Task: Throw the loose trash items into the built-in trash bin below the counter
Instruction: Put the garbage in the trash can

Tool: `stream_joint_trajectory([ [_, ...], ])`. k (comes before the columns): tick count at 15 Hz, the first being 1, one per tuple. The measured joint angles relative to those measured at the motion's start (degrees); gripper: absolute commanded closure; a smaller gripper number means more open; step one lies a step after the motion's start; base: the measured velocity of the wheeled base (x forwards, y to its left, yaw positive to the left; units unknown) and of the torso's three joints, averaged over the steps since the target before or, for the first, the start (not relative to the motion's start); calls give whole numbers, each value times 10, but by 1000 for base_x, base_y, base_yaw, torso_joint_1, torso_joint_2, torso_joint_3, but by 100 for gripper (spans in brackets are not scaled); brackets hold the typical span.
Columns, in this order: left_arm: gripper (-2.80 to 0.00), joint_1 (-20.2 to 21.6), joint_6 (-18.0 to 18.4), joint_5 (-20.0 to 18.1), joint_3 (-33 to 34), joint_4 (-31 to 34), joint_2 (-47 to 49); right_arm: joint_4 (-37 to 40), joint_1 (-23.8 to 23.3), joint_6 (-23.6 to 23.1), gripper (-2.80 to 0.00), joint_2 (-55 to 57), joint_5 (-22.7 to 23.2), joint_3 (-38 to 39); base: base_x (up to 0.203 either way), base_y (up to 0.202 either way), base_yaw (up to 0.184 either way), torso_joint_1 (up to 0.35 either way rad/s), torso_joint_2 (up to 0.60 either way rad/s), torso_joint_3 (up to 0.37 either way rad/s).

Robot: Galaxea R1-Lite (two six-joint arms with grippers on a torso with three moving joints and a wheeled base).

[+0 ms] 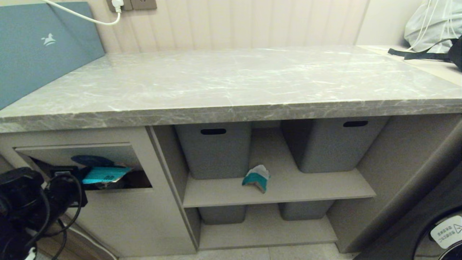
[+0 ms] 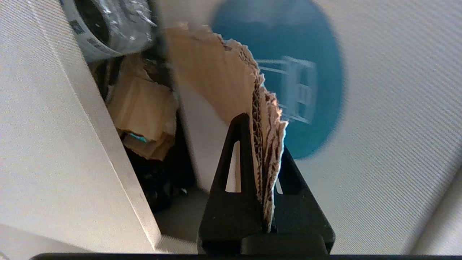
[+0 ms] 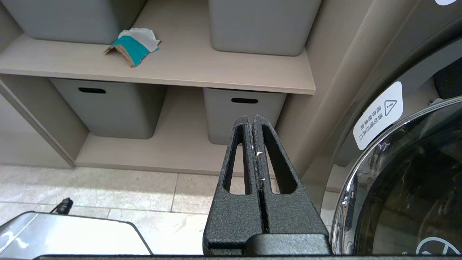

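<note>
Cyan scrap in bin flap opening; teal scrap on shelf.

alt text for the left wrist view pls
The left pincer is shut on a torn brown corrugated cardboard scrap, held at the tilted beige bin flap with its round dark-blue sticker. More cardboard pieces lie inside the opening.

We see a beige wooden shelf ahead of the closed right gripper, bearing a small teal-and-white torn cardboard scrap between two grey plastic tubs; two more tubs sit on the lower board.
</note>
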Motion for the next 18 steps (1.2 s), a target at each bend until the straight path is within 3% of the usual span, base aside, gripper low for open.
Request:
stream_joint_trajectory([
  [6, 0, -6, -36, -6, -56, 0, 50, 0, 0, 0, 0, 0, 0, 0, 0, 0, 0, 0, 0, 0],
  [13, 0, -8, -41, -7, -165, 0, 112, 0, 0, 0, 0, 0, 0, 0, 0, 0, 0, 0, 0, 0],
  [14, -280, -8, -41, -7, -170, 0, 117, 0, 0, 0, 0, 0, 0, 0, 0, 0, 0, 0, 0, 0],
  [18, -280, -13, -40, -17, -175, 0, 125, 0, 0, 0, 0, 0, 0, 0, 0, 0, 0, 0, 0, 0],
])
